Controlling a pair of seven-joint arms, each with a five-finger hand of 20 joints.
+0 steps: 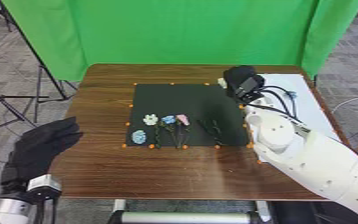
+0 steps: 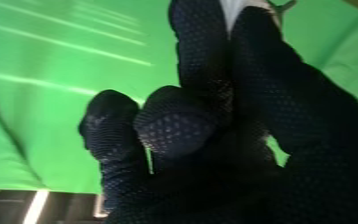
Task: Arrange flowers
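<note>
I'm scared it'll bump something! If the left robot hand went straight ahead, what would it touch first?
Probably the green curtain: the left robot hand points along the left side of the table towards it, though its height over the wood is hard to judge.

Table point(image 1: 193, 175): smooth wood is noted. Curtain point(image 1: 184, 30): matt, creased cloth is seen. Right hand point(image 1: 239, 77): matt, rough-textured fabric is recorded.
</note>
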